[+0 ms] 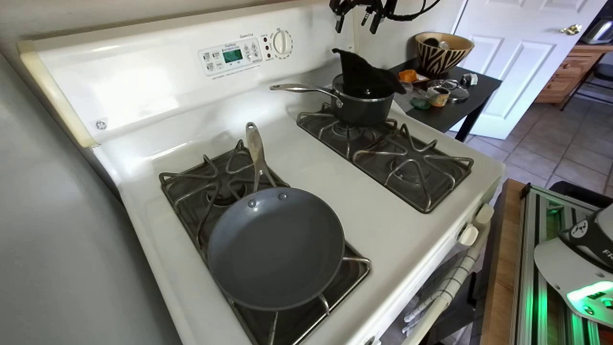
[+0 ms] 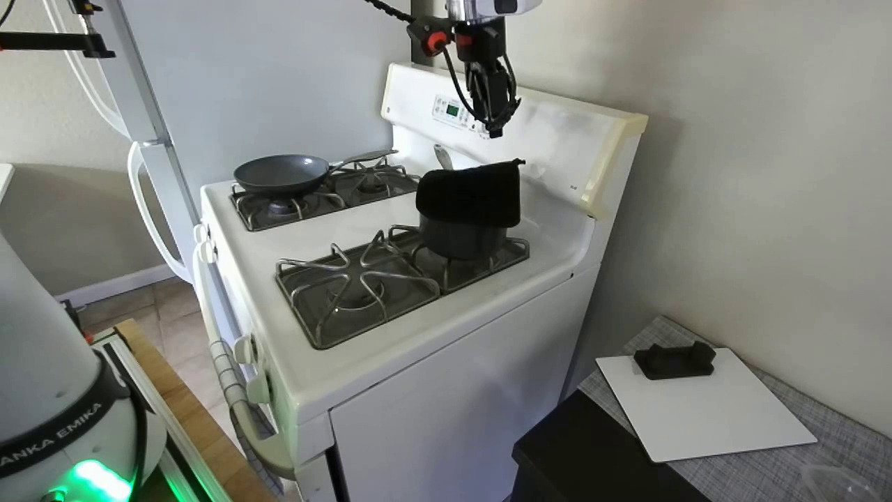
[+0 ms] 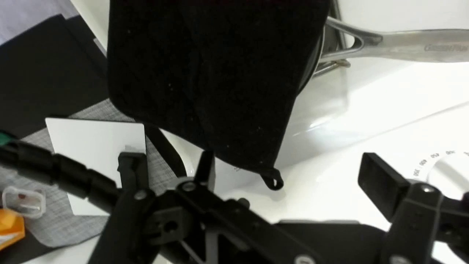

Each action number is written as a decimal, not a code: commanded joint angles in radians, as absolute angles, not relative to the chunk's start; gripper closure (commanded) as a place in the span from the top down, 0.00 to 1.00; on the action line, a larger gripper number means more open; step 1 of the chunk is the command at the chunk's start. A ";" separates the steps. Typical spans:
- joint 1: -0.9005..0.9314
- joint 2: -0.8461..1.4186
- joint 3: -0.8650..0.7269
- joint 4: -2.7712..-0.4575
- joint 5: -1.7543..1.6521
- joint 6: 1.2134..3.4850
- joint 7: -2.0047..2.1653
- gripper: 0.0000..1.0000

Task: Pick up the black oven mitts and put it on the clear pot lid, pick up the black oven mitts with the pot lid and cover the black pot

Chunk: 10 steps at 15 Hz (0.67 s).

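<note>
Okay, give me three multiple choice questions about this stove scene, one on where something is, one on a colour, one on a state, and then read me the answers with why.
1. Where is the mitt?
A. On the floor
B. Over the pot
C. In the bowl

2. What colour is the inside of the pan?
A. Grey
B. Red
C. Yellow

3. How is the hand?
A. Shut on the mitt
B. Shut on nothing
C. Open

Answers:
1: B, since both exterior views show the mitt draped over the pot.
2: A, since an exterior view shows its grey inside.
3: C, since its fingers stand apart in the wrist view.
</note>
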State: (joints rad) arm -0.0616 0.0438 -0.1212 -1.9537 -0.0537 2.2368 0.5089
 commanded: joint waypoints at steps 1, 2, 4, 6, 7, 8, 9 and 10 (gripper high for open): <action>-0.059 -0.056 -0.102 -2.063 -0.153 2.332 0.542 1.00; -0.062 -0.076 -0.096 -2.080 -0.171 2.343 0.551 1.00; -0.069 -0.114 -0.085 -2.108 -0.205 2.362 0.577 1.00; -0.077 -0.150 -0.075 -2.133 -0.228 2.373 0.597 1.00; -0.081 -0.169 -0.070 -2.145 -0.234 2.371 0.606 1.00; -0.087 -0.185 -0.064 -2.152 -0.236 2.365 0.619 1.00; -0.086 -0.123 -0.067 -2.085 -0.200 2.338 0.572 1.00; -0.090 -0.140 -0.063 -2.096 -0.203 2.338 0.579 1.00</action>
